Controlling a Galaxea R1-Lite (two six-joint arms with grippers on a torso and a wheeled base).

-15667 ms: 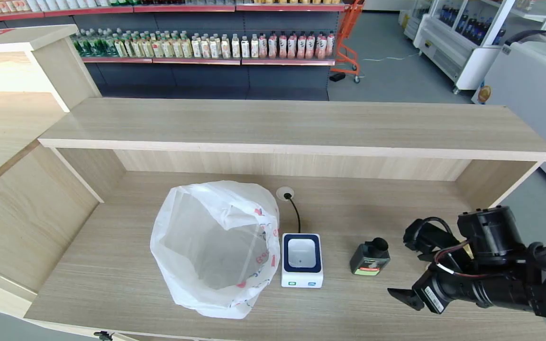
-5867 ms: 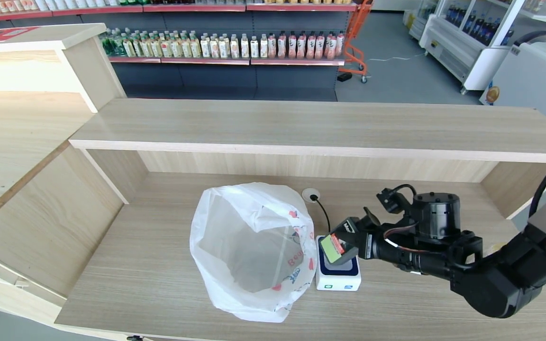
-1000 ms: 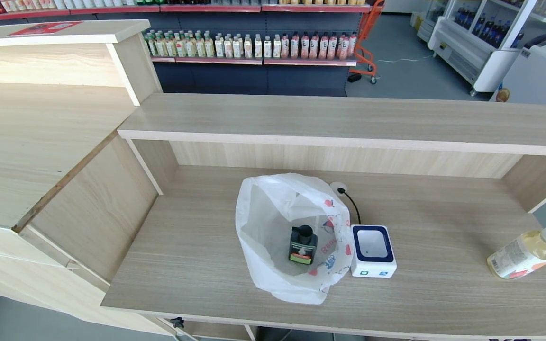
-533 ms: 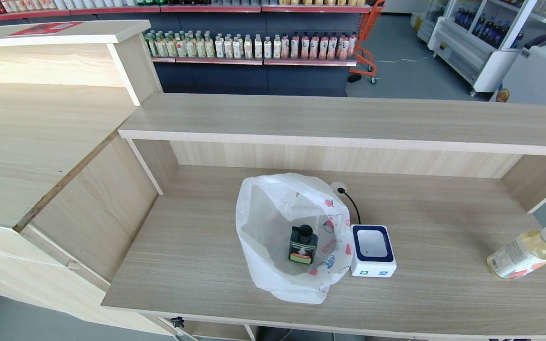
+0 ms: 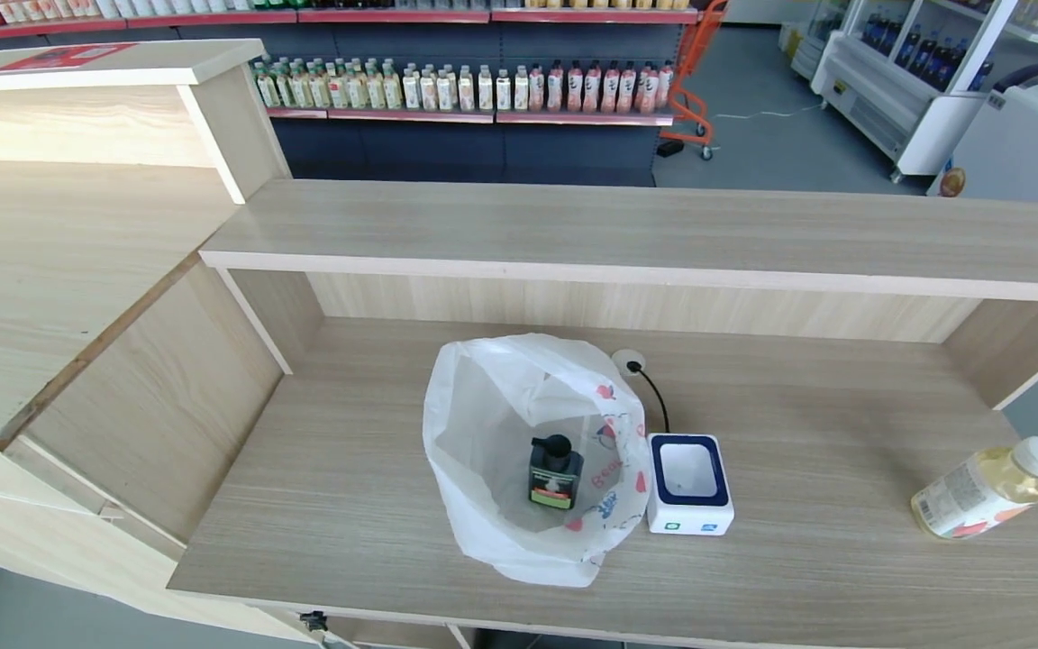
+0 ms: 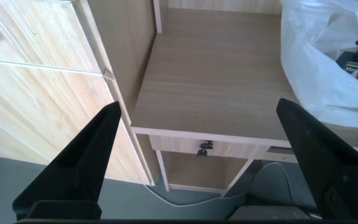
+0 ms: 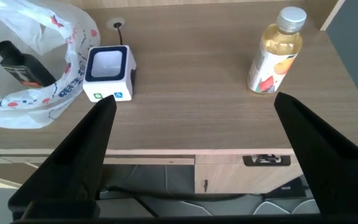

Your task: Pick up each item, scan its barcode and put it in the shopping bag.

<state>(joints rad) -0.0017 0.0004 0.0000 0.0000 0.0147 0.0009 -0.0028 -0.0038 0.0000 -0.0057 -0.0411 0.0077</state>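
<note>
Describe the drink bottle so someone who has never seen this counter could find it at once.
Start at the wooden counter, with the white shopping bag and small white scanner near its middle. Toward the robot's right end stands the drink bottle, alone. Unlike the dark pump bottle inside the bag, it is clear, with pale yellow liquid and a white cap.

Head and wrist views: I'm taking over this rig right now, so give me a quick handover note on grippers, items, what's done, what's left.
Left gripper: open, empty. Right gripper: open, empty. Both raised, in front of the wooden counter.
White plastic shopping bag sits on it beside the white, blue-framed scanner.
Done: black pump bottle with green-red label is in the bag.
Left: yellow drink bottle with white cap, at the counter's right end; pick, scan, bag.
</note>
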